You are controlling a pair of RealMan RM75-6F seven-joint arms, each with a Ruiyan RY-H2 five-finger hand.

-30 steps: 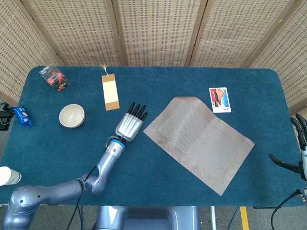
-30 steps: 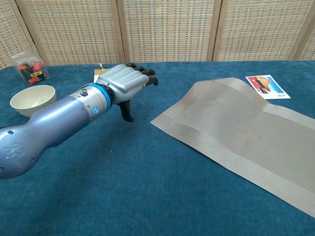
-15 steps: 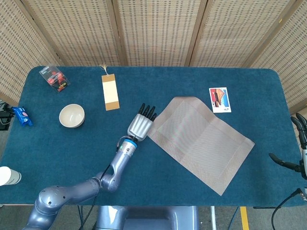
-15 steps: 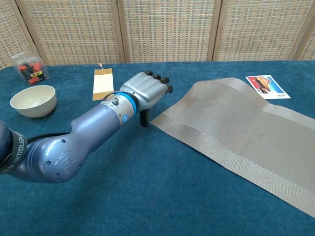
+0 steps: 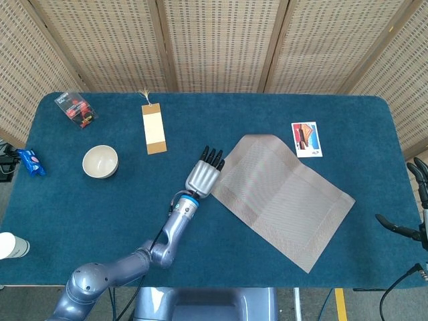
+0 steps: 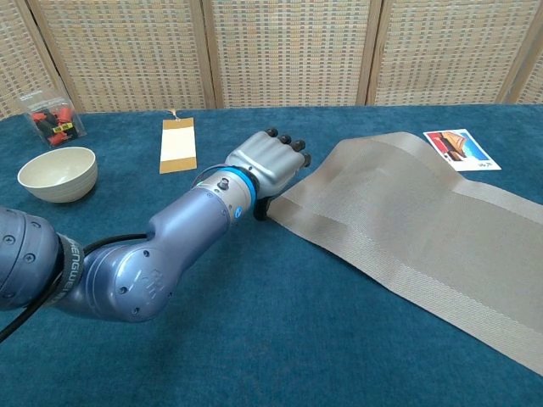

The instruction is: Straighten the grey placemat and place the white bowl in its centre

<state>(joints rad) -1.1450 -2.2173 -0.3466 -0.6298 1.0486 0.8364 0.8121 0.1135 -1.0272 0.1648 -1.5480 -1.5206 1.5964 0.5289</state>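
Observation:
The grey placemat (image 5: 284, 194) (image 6: 407, 220) lies skewed on the blue table, its long sides running diagonally. My left hand (image 5: 204, 176) (image 6: 265, 164) sits over the mat's left corner, fingers stretched over the bare cloth beside the mat and thumb pointing down at the corner's edge. Whether the corner is pinched is hidden under the hand. The white bowl (image 5: 100, 161) (image 6: 57, 172) stands upright far to the left, apart from the mat and the hand. My right hand (image 5: 422, 221) hangs past the table's right edge, fingers spread, holding nothing.
A tan bookmark (image 5: 153, 128) (image 6: 177, 144) lies behind my left hand. A picture card (image 5: 306, 139) (image 6: 461, 148) sits by the mat's far corner. A red-and-black packet (image 5: 75, 109), a blue packet (image 5: 30, 162) and a white cup (image 5: 13, 246) are along the left side.
My left arm has shifted slightly rightward, bringing the hand from bare cloth onto the mat's left corner. The mat, bowl and right hand have stayed where they were.

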